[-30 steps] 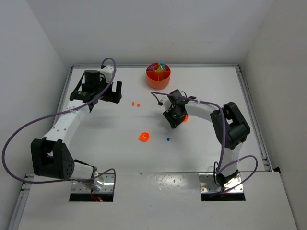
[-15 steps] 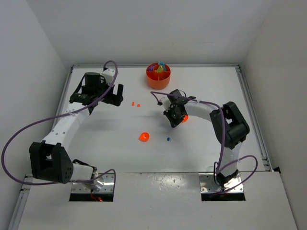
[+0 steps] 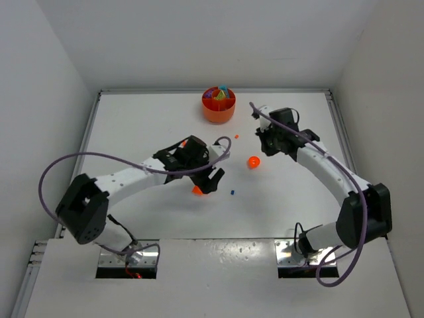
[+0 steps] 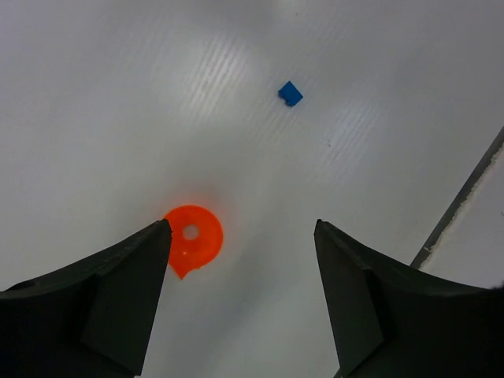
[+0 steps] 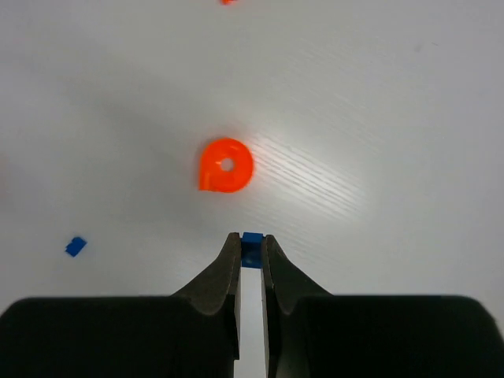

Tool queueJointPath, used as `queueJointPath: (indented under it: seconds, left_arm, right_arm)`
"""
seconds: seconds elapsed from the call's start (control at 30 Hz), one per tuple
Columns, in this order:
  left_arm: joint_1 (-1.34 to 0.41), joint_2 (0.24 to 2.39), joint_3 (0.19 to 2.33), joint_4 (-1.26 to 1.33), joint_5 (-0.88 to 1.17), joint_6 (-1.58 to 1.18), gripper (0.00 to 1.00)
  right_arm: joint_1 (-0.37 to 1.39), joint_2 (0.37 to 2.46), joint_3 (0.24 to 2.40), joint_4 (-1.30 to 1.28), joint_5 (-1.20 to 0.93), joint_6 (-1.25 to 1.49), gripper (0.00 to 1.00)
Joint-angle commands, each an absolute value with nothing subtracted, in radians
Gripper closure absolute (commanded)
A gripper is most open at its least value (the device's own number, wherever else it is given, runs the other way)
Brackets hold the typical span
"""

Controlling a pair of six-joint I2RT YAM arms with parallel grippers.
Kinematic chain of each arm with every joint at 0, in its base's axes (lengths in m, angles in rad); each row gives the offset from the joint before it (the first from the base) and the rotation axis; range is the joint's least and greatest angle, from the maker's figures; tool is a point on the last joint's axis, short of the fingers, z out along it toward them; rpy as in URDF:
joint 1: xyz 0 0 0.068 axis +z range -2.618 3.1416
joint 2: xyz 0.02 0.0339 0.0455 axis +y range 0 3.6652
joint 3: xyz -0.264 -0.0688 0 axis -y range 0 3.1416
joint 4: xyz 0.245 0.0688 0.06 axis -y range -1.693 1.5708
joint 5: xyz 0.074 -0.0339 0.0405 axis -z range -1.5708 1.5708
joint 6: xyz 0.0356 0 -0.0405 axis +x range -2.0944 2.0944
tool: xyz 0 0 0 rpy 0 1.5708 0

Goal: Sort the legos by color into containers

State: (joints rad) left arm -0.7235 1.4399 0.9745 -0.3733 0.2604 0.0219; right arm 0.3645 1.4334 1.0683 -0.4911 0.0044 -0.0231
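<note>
the right hand (image 5: 251, 246) pinches a tiny blue lego (image 5: 252, 238) between nearly closed fingers over the white tabletop (image 5: 394, 118), near an orange rounded piece (image 5: 226, 165). the left hand (image 4: 242, 228) stands wide, with a second orange rounded piece (image 4: 193, 239) just beside one finger and a loose blue piece (image 4: 290, 94) farther off. the orange dish (image 3: 217, 116) sits at the far edge.

The divided dish (image 3: 218, 114) stands near the far edge of the table (image 3: 146, 119), about midway across, with legos (image 3: 218, 96) heaped in its compartments. A small bit (image 3: 236, 136) lies just nearer and right of it. Nearer again rests the right rounded piece (image 3: 253, 161), and the right gripper (image 5: 251, 236) hangs on its far side, a tiny square (image 5: 251, 241) pinched between its fingertips. The left rounded piece (image 3: 197, 191) lies near the centre under the left gripper (image 4: 242, 228), just beside one finger inside the parted jaws. A loose square (image 3: 232, 193) lies to its right.
</note>
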Motion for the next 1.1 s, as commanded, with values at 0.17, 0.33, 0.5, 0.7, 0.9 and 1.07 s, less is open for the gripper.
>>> queueJointPath:
  seconds: [0.17, 0.33, 0.5, 0.7, 0.9, 1.07]
  left_arm:
    - [-0.862, 1.711, 1.144, -0.373, 0.144, -0.205, 0.35]
    - [-0.949, 1.861, 1.293, -0.417, 0.072, -0.271, 0.35]
    - [-1.006, 1.962, 1.384, -0.456, 0.006, -0.316, 0.42]
    - [-1.006, 2.017, 1.413, -0.486, -0.110, -0.359, 0.48]
    - [-1.006, 2.039, 1.413, -0.497, -0.167, -0.371, 0.51]
    - [-1.006, 2.057, 1.413, -0.497, -0.156, -0.380, 0.54]
  right_arm:
    - [0.183, 1.336, 1.029, -0.480, 0.138, 0.084, 1.00]
    - [0.106, 1.315, 1.020, -0.480, 0.094, 0.107, 1.00]
    - [0.064, 1.315, 1.020, -0.480, 0.037, 0.117, 1.00]
    - [0.035, 1.302, 1.008, -0.489, -0.024, 0.117, 1.00]
    - [0.026, 1.301, 0.997, -0.477, -0.058, 0.117, 1.00]
    - [0.017, 1.301, 0.997, -0.477, -0.077, 0.117, 1.00]
